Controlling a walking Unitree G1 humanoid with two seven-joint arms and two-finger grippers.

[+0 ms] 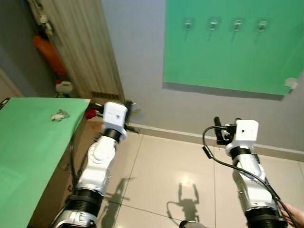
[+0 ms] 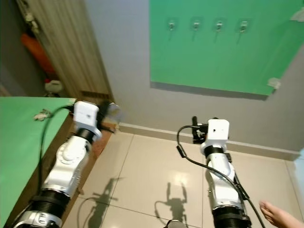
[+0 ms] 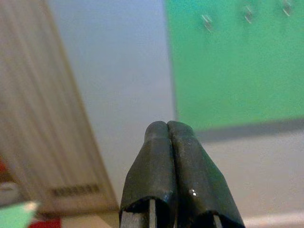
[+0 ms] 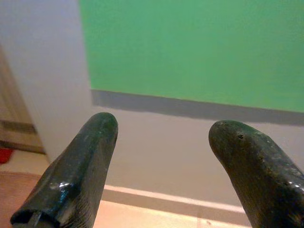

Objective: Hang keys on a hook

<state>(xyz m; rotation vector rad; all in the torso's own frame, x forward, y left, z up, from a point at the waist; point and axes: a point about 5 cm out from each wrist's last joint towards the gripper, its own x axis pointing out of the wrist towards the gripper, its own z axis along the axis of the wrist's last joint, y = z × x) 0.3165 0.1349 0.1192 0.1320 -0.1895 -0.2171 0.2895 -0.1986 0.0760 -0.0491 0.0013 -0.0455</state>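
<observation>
Nearest the camera are the two silver arms, reaching forward over a pale tiled floor [image 1: 161,175] on which their shadows fall. The left gripper [image 3: 168,130] is raised beside the corner of the bench [image 1: 28,142], which is covered in green, and its two black fingers [image 3: 152,175] are pressed flat together with the keys between them. On the bench top, well to the left of that arm, lies a small pale bunch; it is too small to make out clearly. Behind the bench stand a wood-grain panel [image 1: 85,47] and, in the corner, something orange [image 1: 47,52]. Further right, the grey wall [image 1: 137,61] carries a green board [image 1: 223,52] with a row of four small metal hooks [image 1: 188,23] near its top, all bare. The right gripper [image 4: 164,137] is held out over the floor, pointing toward the wall below the board, its fingers [image 4: 80,175] spread wide apart and holding nothing. A black cable [image 1: 223,164] loops along the right arm. At the far right edge of the floor, a person's bare foot [image 2: 280,216] shows.
</observation>
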